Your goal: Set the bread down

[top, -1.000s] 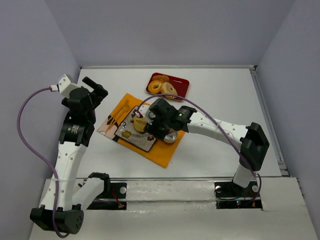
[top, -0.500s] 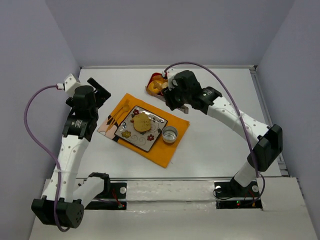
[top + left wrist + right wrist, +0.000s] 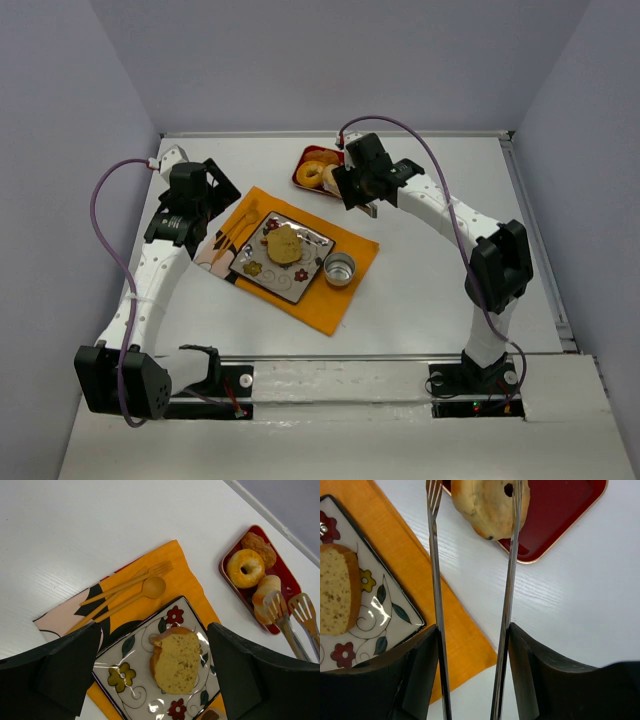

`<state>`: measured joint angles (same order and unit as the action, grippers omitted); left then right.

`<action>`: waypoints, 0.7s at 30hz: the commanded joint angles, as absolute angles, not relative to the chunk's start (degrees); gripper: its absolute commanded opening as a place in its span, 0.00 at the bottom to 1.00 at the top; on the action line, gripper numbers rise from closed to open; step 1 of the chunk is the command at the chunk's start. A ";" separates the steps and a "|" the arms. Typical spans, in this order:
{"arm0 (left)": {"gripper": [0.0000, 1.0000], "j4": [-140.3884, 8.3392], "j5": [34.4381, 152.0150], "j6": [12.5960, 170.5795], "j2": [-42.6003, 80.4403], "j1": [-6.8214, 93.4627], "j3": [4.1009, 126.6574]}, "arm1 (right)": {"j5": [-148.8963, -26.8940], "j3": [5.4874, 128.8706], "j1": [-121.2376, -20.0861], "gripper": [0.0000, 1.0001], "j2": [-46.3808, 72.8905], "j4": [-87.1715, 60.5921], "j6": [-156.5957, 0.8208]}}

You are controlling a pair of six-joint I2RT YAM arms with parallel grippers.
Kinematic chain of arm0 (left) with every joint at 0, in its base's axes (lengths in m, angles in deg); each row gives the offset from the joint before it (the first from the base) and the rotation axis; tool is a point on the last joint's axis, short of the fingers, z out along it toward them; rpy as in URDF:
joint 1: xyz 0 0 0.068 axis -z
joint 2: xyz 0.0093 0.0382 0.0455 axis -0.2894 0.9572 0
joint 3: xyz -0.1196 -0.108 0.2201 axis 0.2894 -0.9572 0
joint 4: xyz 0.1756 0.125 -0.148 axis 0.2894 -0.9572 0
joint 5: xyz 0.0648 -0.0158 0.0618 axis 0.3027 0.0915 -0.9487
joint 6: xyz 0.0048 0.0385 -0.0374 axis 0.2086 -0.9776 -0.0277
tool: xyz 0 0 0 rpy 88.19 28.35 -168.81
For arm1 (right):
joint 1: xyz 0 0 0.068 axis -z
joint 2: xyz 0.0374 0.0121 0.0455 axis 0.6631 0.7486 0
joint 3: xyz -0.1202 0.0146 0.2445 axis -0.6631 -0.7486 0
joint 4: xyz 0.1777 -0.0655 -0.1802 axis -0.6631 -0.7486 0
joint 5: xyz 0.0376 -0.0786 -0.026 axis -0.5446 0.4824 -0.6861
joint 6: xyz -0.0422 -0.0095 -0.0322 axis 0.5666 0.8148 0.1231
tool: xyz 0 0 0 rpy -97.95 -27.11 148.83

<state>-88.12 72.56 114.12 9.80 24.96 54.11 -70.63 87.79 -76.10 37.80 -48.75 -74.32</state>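
A slice of yellow bread [image 3: 284, 243] lies on the flowered square plate [image 3: 255, 268], also in the left wrist view [image 3: 176, 662] and at the left edge of the right wrist view [image 3: 335, 587]. The red tray [image 3: 330, 153] holds a ring doughnut [image 3: 245, 569], a brown pastry [image 3: 257, 547] and a pale roll [image 3: 487, 505]. My right gripper [image 3: 472, 635] is shut on metal tongs [image 3: 436, 605]. The tong tips stand apart on either side of the pale roll. My left gripper [image 3: 152, 635] is open and empty above the bare table, behind and to the left of the plate.
The plate sits on an orange placemat [image 3: 330, 300] with a wooden fork and spoon [image 3: 135, 587] on its left part. A small metal cup [image 3: 340, 269] stands at the plate's right corner. Walls close the table's back and sides.
My right arm has swung with the tongs from over the plate back to the red tray, leaving the bread slice on the plate. My left arm has shifted slightly rightward.
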 commanded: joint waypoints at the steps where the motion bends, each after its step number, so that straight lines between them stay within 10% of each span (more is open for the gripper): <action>1: 0.99 -87.38 74.33 112.53 9.26 24.82 56.05 | -71.29 92.53 -76.34 0.60 39.57 -48.64 -73.89; 11: 0.99 -87.64 73.72 112.53 9.26 24.82 55.61 | -68.13 94.11 -76.34 0.60 43.53 -49.70 -74.24; 21: 0.99 -87.90 73.98 112.53 9.70 24.82 57.19 | -64.70 96.31 -76.34 0.24 39.42 -49.87 -72.92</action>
<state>-88.12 72.98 113.53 9.86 24.96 54.14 -66.80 92.62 -76.10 43.46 -51.00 -74.06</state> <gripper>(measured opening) 0.990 0.284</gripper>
